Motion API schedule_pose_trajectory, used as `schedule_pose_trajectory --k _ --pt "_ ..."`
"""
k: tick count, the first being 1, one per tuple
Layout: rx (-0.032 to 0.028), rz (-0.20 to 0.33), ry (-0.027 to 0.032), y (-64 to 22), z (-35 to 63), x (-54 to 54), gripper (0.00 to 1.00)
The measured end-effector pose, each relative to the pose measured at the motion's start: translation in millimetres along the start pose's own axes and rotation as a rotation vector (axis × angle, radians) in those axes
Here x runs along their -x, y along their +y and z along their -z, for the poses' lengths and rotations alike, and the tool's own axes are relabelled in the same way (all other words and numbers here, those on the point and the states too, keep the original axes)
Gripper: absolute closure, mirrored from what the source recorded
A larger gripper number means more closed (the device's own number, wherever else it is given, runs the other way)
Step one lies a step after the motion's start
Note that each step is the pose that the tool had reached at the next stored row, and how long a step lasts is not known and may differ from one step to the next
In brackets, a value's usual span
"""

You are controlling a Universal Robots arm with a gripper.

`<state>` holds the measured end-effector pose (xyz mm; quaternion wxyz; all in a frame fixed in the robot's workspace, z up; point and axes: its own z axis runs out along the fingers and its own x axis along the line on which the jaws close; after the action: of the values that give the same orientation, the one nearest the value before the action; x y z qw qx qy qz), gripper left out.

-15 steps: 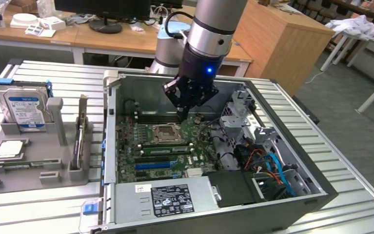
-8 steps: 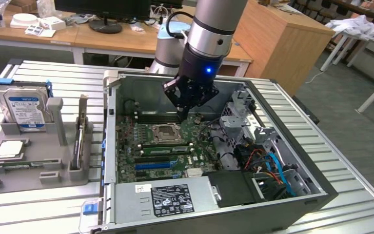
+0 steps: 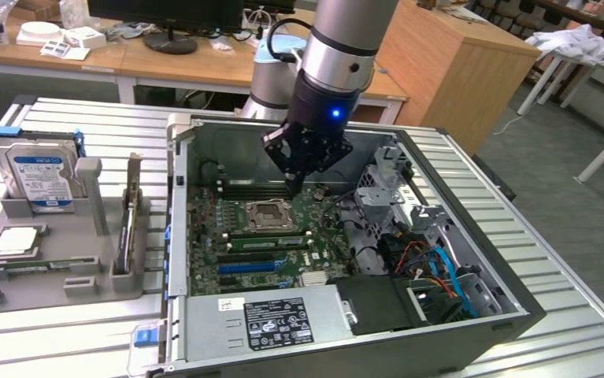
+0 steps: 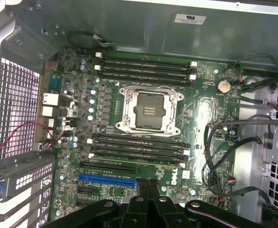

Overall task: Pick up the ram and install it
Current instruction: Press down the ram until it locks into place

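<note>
In the exterior view the claw [image 3: 294,187], pressed together and holding nothing, hangs inside the open computer case [image 3: 470,311] over the motherboard [image 3: 280,244], the ram [image 3: 131,216] standing well apart in the grey holder [image 3: 44,276] on the bench [image 3: 60,331]; in the wrist view the claw [image 4: 147,184] hovers near the 4 lower memory slots [image 4: 138,148].
</note>
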<state>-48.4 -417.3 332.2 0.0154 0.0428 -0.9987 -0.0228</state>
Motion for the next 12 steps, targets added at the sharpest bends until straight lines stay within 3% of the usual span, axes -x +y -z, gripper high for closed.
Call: schedule_pose_trajectory --k 12 --pt "-0.0001 0.002 0.0001 0.3 5.9 -0.9 0.89"
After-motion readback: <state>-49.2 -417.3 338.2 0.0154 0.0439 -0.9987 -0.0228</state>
